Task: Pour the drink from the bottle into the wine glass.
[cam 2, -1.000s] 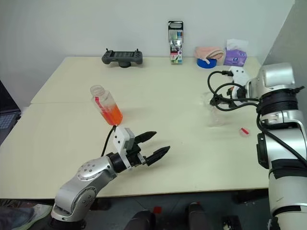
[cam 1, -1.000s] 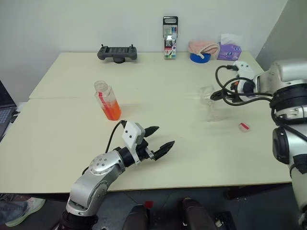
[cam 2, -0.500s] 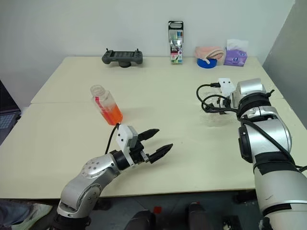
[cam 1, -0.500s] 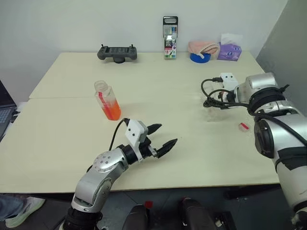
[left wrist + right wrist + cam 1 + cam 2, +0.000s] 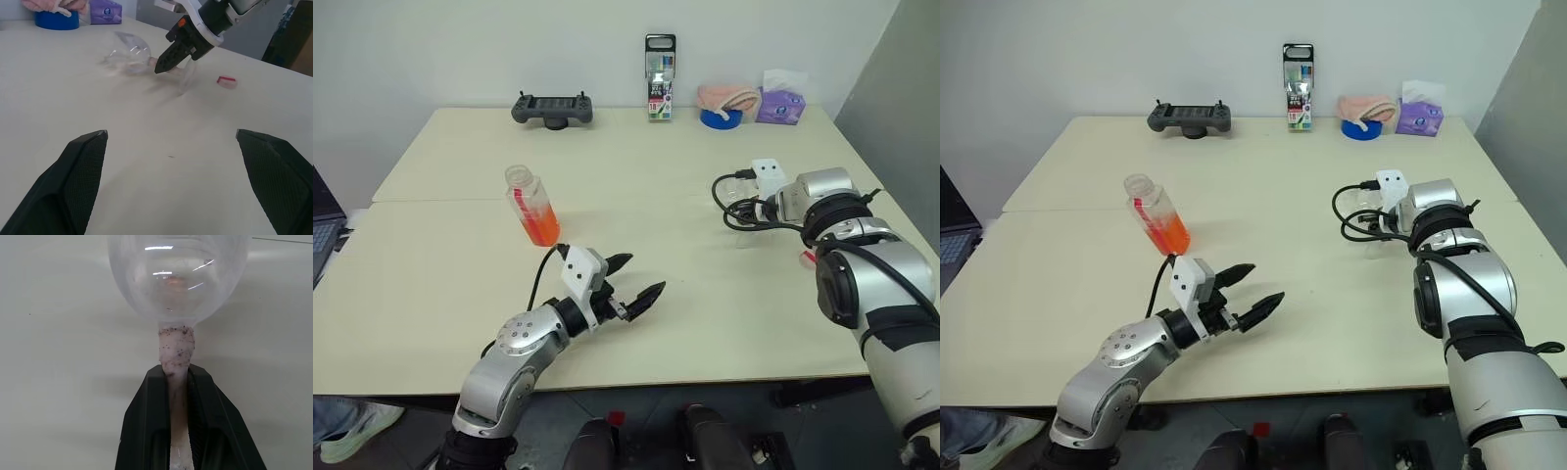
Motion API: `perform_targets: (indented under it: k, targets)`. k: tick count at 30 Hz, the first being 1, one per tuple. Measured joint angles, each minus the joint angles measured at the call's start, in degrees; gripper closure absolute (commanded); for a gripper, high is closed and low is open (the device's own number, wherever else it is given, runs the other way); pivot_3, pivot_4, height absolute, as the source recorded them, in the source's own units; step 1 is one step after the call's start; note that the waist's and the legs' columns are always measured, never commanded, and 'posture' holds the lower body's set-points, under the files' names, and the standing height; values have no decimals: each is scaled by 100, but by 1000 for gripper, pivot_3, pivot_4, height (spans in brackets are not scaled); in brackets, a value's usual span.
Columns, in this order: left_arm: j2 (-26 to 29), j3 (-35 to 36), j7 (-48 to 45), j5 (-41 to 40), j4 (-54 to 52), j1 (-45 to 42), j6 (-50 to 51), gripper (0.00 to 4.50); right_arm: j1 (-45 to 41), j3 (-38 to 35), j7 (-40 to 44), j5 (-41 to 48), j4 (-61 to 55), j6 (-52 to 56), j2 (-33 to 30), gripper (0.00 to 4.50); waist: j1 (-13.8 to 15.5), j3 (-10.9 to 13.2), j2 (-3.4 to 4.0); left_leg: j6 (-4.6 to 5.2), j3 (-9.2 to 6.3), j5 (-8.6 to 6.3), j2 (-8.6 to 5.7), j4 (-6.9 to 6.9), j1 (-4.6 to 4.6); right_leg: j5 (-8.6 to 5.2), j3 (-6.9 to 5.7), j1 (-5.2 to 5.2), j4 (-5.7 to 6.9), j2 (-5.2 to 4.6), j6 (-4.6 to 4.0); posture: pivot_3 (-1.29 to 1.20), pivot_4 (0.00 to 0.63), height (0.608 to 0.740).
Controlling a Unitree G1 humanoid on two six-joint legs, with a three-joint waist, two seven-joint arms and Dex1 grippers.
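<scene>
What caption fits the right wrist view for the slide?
Right end effector shut on the stem of the wine glass lying on the table.

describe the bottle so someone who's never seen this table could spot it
On the cream table, look at the left half, in front of the dark controller at the far edge. The bottle stands alone there: small, clear, uncapped, with orange drink in its lower part and a red strip down its side.

Bottle [image 5: 532, 205] left of wine glass [image 5: 132, 54]
</scene>
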Motion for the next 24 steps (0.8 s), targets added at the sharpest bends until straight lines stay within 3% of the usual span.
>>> perform_targets:
  k: [5,9,13,17,24]
  targets:
    - [105,228,36,-8,-14,-31,42,0,-12,-222,-18,78,-167,-490,238,4336,-57,3,5,0,1,0,3,-3,-4,0,2,-9,3,3,0,0,150,740]
    - [160,555,179,-163,-268,162,247,0,54,-439,-227,258,-1314,-1330,550,4336,-103,9,15,5,0,-3,9,-11,-19,0,2,-32,12,6,0,0,150,740]
    - [119,1098,573,-408,-779,646,492,0,1038,-710,-213,736,-3268,-1755,1150,4336,-56,4,6,5,-13,-13,14,-14,-21,1,-9,-30,11,4,0,0,150,740]
    - [20,1512,896,-659,-1306,1208,642,0,2123,-692,-116,1163,-4466,-1700,1831,4336,-37,4,7,3,-9,-14,14,-4,-26,2,-2,-30,8,-8,1,0,150,740]
    - [72,1843,1022,-878,-1663,1884,739,0,2802,-225,-154,1163,-5528,-2210,2425,4336,-22,7,11,1,-6,-13,5,6,-11,-3,-4,-18,5,1,8,0,150,740]
